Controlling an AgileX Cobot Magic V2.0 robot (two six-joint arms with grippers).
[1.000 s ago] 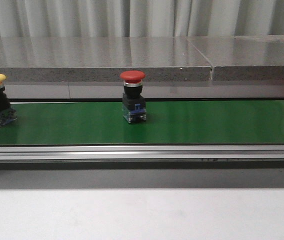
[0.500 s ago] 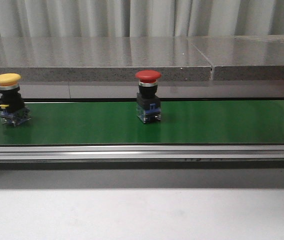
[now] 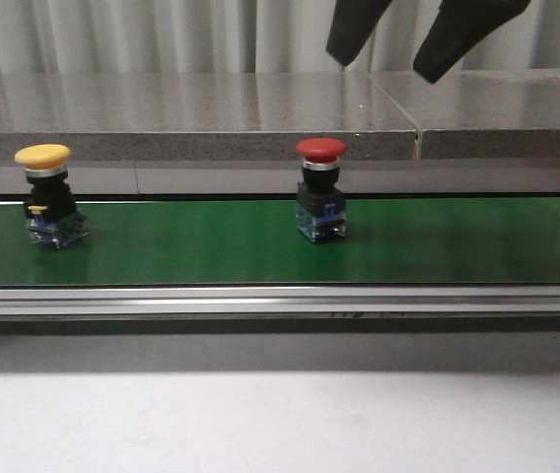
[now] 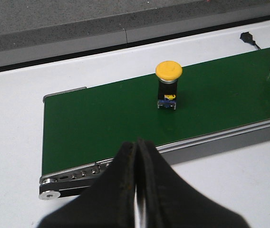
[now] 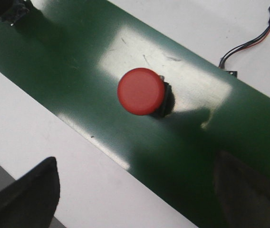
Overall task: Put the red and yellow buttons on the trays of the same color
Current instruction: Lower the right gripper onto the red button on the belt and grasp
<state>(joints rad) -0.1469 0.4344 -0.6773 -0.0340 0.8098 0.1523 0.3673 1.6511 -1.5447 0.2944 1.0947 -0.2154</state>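
right gripper (image 3: 428, 44): wide open, holding nothing, hanging above the red button and a little to its right in the front view; only the two dark fingertips show at the top of that view.
left gripper (image 4: 137, 190): fingers pressed together, nothing between them; sits off the near edge of the belt, near the belt's roller end, short of the yellow button.
red button (image 3: 320, 203): upright on the green conveyor belt (image 3: 457, 241), about mid-width of the visible belt, nearer the far edge; right wrist view looks nearly straight down on its cap (image 5: 140, 91).
yellow button (image 3: 49, 196): upright on the same belt toward its left end, well apart from the red one; also seen in the left wrist view (image 4: 168, 85).
trays: part of the red one in view at the right edge of the front view, beyond the belt; yellow one not in view in any camera, so its drop spot cannot be placed.
step, judged: right arm lining up to descend on the red button.
risk: if the belt is running, the button could pass from under the gripper, and a late close would clip the wide cap or tip the button over. A grasp on the smooth rounded cap may slip; the body is safer.
risk 2: yellow button untended; left fingers must open first.
writing: none legible.
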